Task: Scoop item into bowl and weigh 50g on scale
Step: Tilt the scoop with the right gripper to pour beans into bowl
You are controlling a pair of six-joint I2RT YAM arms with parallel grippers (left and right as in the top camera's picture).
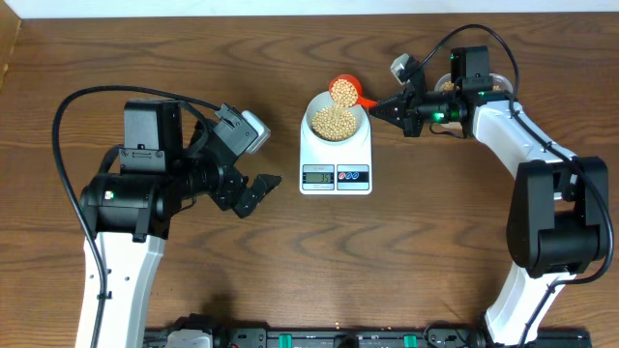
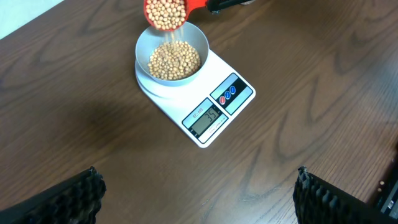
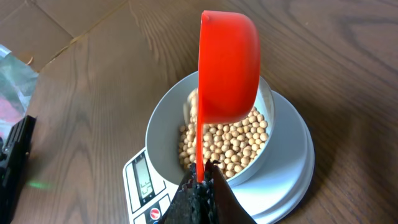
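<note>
Many beans fill bowl, seemingly just past right hand's scoop.

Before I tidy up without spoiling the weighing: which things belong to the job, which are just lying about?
In the job: beans, bowl, scale, orange scoop, right tool gripping it.
Lying about: left tool, open and empty; clear plastic, seen only from the right wrist.

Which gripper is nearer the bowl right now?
Right. The right gripper holds the red scoop tipped directly over the bowl; the left gripper hangs open to the left of the scale, apart from the bowl.
</note>
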